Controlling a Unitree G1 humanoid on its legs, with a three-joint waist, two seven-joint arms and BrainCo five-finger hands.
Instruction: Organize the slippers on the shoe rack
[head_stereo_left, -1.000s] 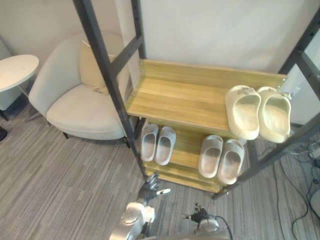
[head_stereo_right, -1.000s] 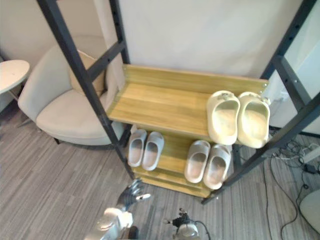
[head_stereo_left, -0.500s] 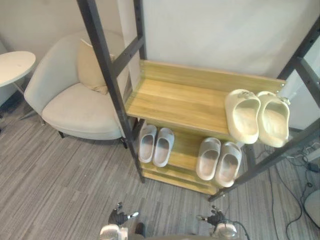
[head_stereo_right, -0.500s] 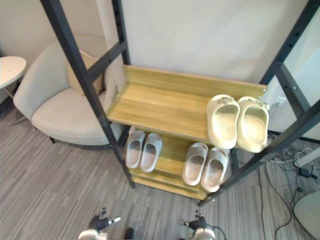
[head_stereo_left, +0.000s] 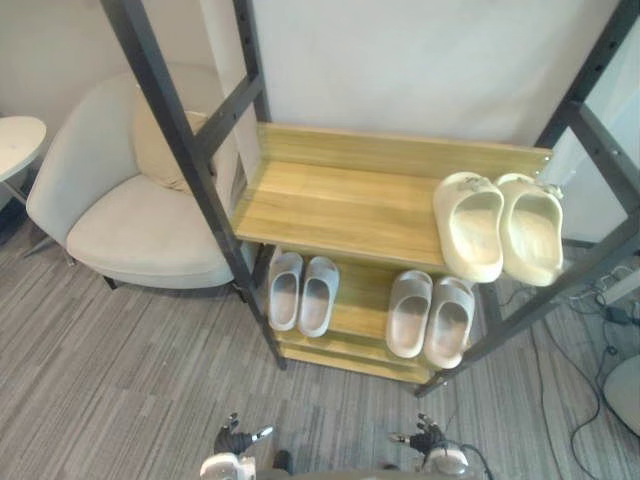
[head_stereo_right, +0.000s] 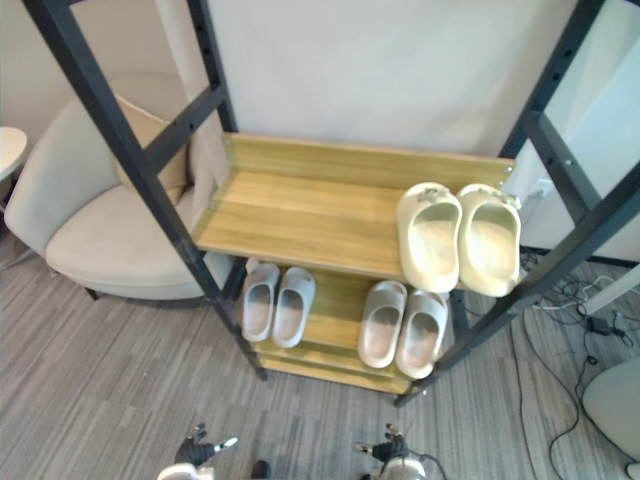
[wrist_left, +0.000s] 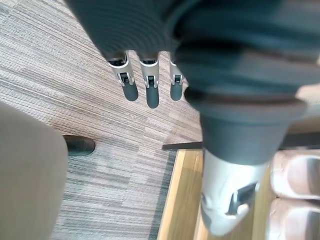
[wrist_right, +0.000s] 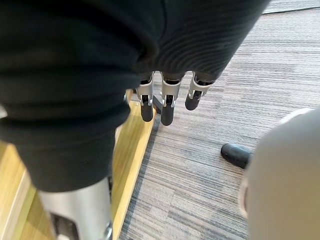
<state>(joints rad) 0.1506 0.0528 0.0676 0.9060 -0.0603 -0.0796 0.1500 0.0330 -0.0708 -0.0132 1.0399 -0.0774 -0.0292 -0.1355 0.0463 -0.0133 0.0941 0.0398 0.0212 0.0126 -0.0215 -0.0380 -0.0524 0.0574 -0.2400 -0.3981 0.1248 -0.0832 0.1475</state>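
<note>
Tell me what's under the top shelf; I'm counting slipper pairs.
Two grey slipper pairs on the middle shelf: left pair, right pair. The top shelf covers their far ends and whatever lies behind.

The shoe rack (head_stereo_left: 340, 200), three wooden shelves in a dark metal frame, stands on grey striped carpet (head_stereo_left: 120, 370). A cream pair of slippers (head_stereo_left: 497, 228) lies side by side at the right end of the upper shelf, toes towards the wall. On the middle shelf (head_stereo_left: 362, 300), one grey pair (head_stereo_left: 431, 318) lies just below the cream pair. The other grey pair (head_stereo_left: 301, 292) lies below it and well to its left.
</note>
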